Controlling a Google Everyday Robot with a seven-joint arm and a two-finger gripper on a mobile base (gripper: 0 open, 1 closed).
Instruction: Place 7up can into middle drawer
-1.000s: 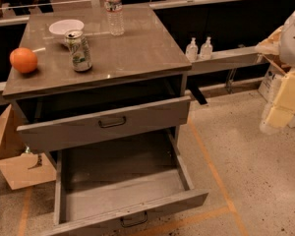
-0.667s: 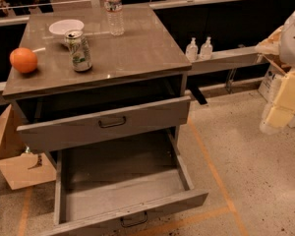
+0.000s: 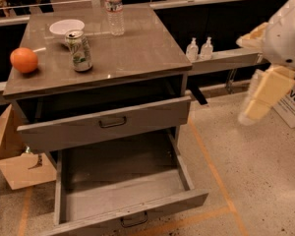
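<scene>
Off to the right, well away from the cabinet, the gripper (image 3: pixel 263 95) hangs in the air holding and touching nothing, and it is fully open. The 7up can (image 3: pixel 80 50) stands upright on the cabinet top (image 3: pixel 142 48), long axis vertical and silver end up, just in front of the white bowl (image 3: pixel 66 27) and between the orange (image 3: pixel 24 60) and the water bottle (image 3: pixel 114 9). The middle drawer (image 3: pixel 137 214) is pulled out below the upper drawer (image 3: pixel 108 124), and everything but the gripper, which has moved a little, looks just as it did a second ago.
</scene>
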